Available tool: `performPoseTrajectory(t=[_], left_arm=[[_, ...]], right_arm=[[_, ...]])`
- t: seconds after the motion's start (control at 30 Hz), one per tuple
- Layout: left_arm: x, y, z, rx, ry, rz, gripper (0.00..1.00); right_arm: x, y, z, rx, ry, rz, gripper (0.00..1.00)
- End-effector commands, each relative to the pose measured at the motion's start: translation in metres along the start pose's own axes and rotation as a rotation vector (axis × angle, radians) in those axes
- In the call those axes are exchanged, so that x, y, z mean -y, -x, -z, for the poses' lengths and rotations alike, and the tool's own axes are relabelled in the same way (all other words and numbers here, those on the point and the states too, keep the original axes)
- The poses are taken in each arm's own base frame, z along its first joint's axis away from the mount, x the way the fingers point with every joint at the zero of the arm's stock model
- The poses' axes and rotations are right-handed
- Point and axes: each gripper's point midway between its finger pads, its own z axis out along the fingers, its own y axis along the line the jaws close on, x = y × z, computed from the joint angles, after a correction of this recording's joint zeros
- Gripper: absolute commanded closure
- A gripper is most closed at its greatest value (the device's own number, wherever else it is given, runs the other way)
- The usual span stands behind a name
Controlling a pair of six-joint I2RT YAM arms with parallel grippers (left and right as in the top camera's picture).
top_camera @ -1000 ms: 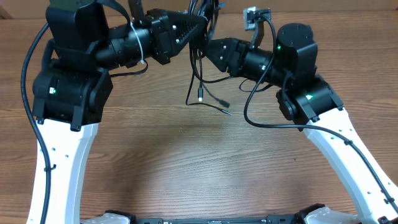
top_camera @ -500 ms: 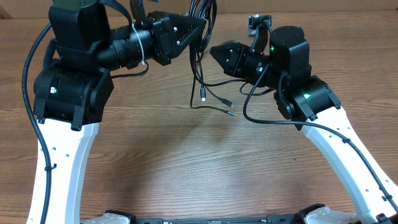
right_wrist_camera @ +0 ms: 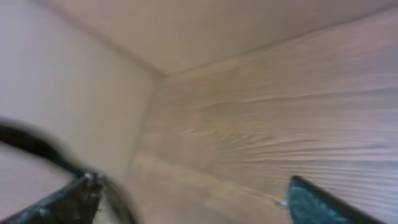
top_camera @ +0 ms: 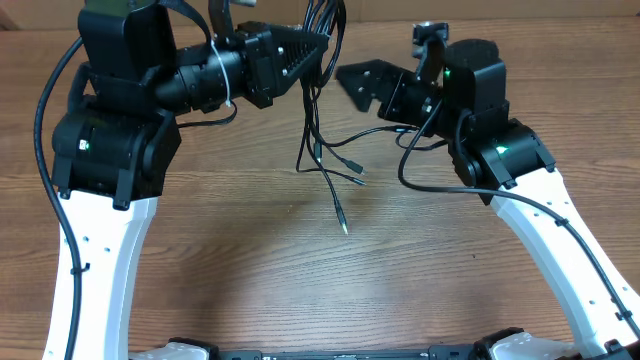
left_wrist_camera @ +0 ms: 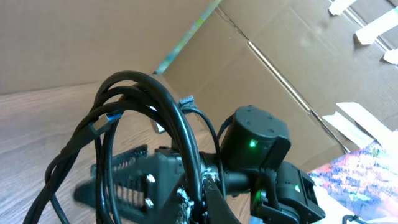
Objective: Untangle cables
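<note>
The cables (top_camera: 322, 150) are thin black cords that hang in a bundle from my left gripper (top_camera: 322, 38), raised at the back centre. Their plug ends hang above the table (top_camera: 300, 290), and one plug (top_camera: 344, 228) reaches furthest forward. In the left wrist view the cables (left_wrist_camera: 168, 118) arch over my left gripper (left_wrist_camera: 194, 186), whose jaws are shut on the strands. My right gripper (top_camera: 352, 78) stands just right of the bundle, apart from it. In the right wrist view, which is blurred, the right gripper (right_wrist_camera: 193, 199) is open with only table between its fingers (right_wrist_camera: 317, 202). A dark strand (right_wrist_camera: 37, 146) passes by its left finger.
A cardboard wall (left_wrist_camera: 280, 50) stands behind the table's back edge. The right arm's own thick black cable (top_camera: 430, 190) loops down over the table on the right. The two white arm bases (top_camera: 95, 260) flank the front of the table.
My right gripper has opened, let go of a cable and drawn back to the right. The freed cord has dropped, its plug now hanging further forward. The left gripper keeps its hold.
</note>
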Motion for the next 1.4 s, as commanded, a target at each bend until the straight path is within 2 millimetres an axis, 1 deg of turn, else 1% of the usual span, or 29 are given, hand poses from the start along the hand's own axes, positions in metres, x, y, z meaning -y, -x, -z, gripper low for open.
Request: performPoseTrajectory(t=[0.0, 0.03, 0.07, 0.13, 0.27, 0.33, 0.37, 0.4, 0.43, 0.47, 0.53, 0.57, 0.73, 0.87, 0.93, 1.03, 1.07, 1.1, 1.13, 1.17, 1.2, 1.27, 1.3, 1.33, 1.37], left_arm=[[0.008, -0.002, 0.004, -0.009, -0.026, -0.045, 0.95], [0.008, -0.003, 0.004, -0.011, -0.028, -0.045, 0.95], [0.011, -0.004, 0.003, -0.015, -0.035, -0.049, 0.96], [0.015, -0.006, 0.000, -0.021, -0.046, -0.060, 0.96], [0.025, -0.009, -0.006, -0.028, -0.077, -0.085, 0.96], [0.031, -0.011, -0.008, -0.031, -0.091, -0.095, 0.96], [0.032, -0.011, -0.009, -0.034, -0.095, -0.096, 0.96], [0.033, -0.012, -0.010, -0.036, -0.099, -0.097, 0.96], [0.034, -0.012, -0.010, -0.037, -0.099, -0.096, 0.96], [0.033, -0.013, -0.010, -0.037, -0.098, -0.095, 0.96], [0.032, -0.013, -0.009, -0.038, -0.094, -0.090, 0.96], [0.031, -0.012, -0.009, -0.038, -0.093, -0.089, 0.96], [0.027, -0.009, -0.004, -0.034, -0.092, -0.083, 0.96], [0.019, -0.005, 0.001, -0.022, -0.073, -0.074, 0.96], [0.016, -0.005, 0.003, -0.024, -0.062, -0.063, 0.96], [0.015, -0.006, 0.003, -0.026, -0.061, -0.060, 0.96], [0.015, -0.006, 0.003, -0.026, -0.061, -0.061, 0.96], [0.015, -0.006, 0.003, -0.026, -0.061, -0.061, 0.96], [0.015, -0.006, 0.003, -0.026, -0.061, -0.061, 0.96], [0.015, -0.007, 0.003, -0.029, -0.060, -0.058, 0.96], [0.015, -0.008, 0.003, -0.031, -0.060, -0.061, 0.96], [0.013, -0.012, 0.003, -0.047, -0.055, -0.075, 0.96], [0.011, -0.015, 0.003, -0.056, -0.049, -0.076, 0.96], [0.006, -0.018, 0.004, -0.068, -0.029, -0.065, 0.96], [0.001, -0.021, 0.004, -0.075, -0.006, -0.054, 0.96]], right_arm=[[-0.028, -0.021, 0.002, -0.128, 0.168, -0.006, 0.00], [-0.030, -0.022, 0.003, -0.137, 0.177, -0.024, 0.00], [-0.033, -0.024, 0.003, -0.146, 0.185, -0.037, 0.04], [-0.036, -0.027, 0.002, -0.156, 0.188, -0.071, 0.14], [-0.048, -0.036, -0.002, -0.182, 0.210, -0.105, 0.16], [-0.059, -0.041, -0.004, -0.189, 0.237, -0.093, 0.17], [-0.063, -0.042, -0.005, -0.190, 0.247, -0.091, 0.20], [-0.067, -0.043, -0.005, -0.188, 0.253, -0.087, 0.39], [-0.070, -0.044, -0.006, -0.184, 0.257, -0.079, 0.91], [-0.069, -0.043, -0.008, -0.173, 0.247, -0.077, 0.96], [-0.060, -0.039, -0.011, -0.138, 0.196, -0.074, 0.96], [-0.052, -0.037, -0.012, -0.119, 0.158, -0.062, 0.96], [-0.005, -0.028, -0.009, -0.075, -0.025, 0.010, 0.96], [0.044, -0.016, 0.003, -0.031, -0.217, -0.002, 0.96], [0.062, -0.010, 0.010, -0.012, -0.281, -0.011, 0.96], [0.079, -0.002, 0.019, 0.007, -0.325, -0.041, 0.96], [0.082, 0.000, 0.021, 0.009, -0.329, -0.047, 0.96], [0.084, 0.000, 0.023, 0.001, -0.322, -0.050, 0.90], [0.083, -0.001, 0.023, -0.006, -0.311, -0.043, 0.62], [0.080, -0.002, 0.023, -0.019, -0.292, -0.024, 0.18], [0.076, -0.003, 0.022, -0.032, -0.270, -0.001, 0.03], [0.059, -0.006, 0.018, -0.071, -0.167, 0.111, 0.03], [0.048, -0.008, 0.016, -0.088, -0.108, 0.167, 0.07], [0.031, -0.011, 0.016, -0.110, -0.005, 0.250, 0.13], [0.019, -0.013, 0.016, -0.120, 0.061, 0.296, 0.18]])
